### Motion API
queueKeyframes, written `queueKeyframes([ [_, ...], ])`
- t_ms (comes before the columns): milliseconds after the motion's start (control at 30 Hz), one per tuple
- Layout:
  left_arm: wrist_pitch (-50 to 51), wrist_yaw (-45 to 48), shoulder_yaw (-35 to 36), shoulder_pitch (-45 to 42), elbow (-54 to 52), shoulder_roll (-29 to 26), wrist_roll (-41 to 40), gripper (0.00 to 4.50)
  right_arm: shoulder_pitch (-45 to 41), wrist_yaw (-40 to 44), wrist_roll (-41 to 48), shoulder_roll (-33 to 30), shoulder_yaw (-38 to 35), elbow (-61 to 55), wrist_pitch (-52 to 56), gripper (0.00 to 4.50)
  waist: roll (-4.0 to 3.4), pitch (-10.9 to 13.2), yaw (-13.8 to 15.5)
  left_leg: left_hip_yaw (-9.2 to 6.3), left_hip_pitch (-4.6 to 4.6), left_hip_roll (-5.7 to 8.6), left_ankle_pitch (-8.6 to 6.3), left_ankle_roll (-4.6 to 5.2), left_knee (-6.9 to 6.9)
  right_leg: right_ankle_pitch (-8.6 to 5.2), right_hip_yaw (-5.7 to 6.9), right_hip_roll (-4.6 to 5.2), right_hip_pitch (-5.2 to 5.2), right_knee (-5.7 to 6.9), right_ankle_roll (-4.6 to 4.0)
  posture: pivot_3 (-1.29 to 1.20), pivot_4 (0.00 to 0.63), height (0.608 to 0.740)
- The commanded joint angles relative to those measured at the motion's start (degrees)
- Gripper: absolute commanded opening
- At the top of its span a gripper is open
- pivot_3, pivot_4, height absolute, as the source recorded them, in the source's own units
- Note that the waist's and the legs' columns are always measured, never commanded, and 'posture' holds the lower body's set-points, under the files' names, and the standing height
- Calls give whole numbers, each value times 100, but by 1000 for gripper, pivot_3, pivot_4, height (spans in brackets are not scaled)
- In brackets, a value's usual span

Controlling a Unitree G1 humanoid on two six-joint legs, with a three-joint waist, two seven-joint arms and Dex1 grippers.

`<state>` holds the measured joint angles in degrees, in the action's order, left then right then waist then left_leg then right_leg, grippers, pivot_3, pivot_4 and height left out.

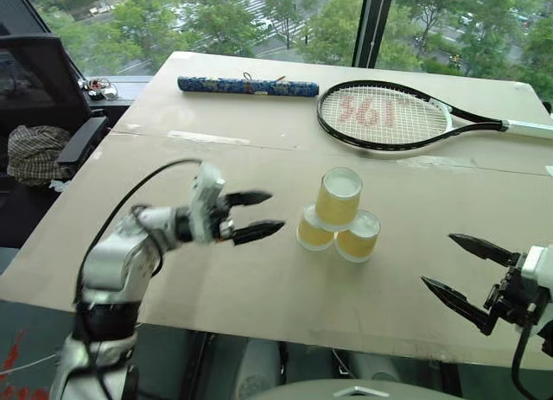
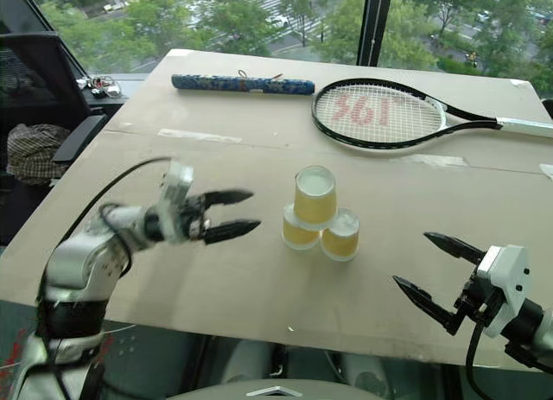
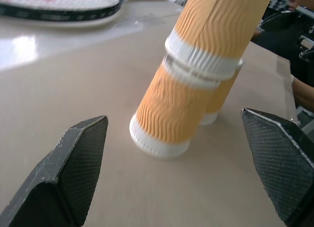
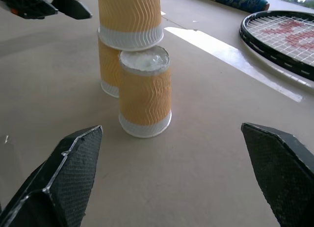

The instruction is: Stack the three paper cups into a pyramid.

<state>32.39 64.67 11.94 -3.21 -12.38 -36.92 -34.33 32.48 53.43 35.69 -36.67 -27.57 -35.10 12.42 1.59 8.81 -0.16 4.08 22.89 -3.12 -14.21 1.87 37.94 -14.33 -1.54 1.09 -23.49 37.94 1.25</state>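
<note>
The three paper cups stand upside down as a pyramid in the middle of the table (image 1: 216, 279). Two lower cups (image 1: 314, 233) (image 1: 358, 238) sit side by side, and the top cup (image 1: 339, 199) rests on both. My left gripper (image 1: 276, 210) hovers just left of the stack, open and empty, pointing at it. In the left wrist view the stack (image 3: 171, 109) stands close ahead between the spread fingers (image 3: 78, 158). My right gripper (image 1: 437, 259) is open and empty near the table's front right edge, well clear of the cups. In the right wrist view the nearest cup (image 4: 145, 92) stands upside down.
A tennis racket (image 1: 389, 115) lies at the back right of the table, and a blue patterned roll (image 1: 248, 86) lies at the back. A black chair (image 1: 52, 80) with a checked cloth (image 1: 34, 149) stands off the table's left side.
</note>
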Motion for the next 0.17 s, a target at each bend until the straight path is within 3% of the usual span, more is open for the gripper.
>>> queueKeyframes([
  [33, -400, -125, 435, 711, -431, -60, 24, 4438, -15, 213, -64, -47, -209, 302, -248, 4500, 0, 0, 28, 0, 0, 0, 0, 0, 1, -1, -1, 1, -1, 0, 0, 0, 150, 740],
  [167, -420, -569, 680, 1369, -817, 104, -76, 4438, -96, 401, -57, -198, -383, 755, -262, 4500, -1, -1, 52, 4, -3, 0, -1, 0, 0, -2, -10, 11, 1, -2, -2, 0, 150, 740],
])
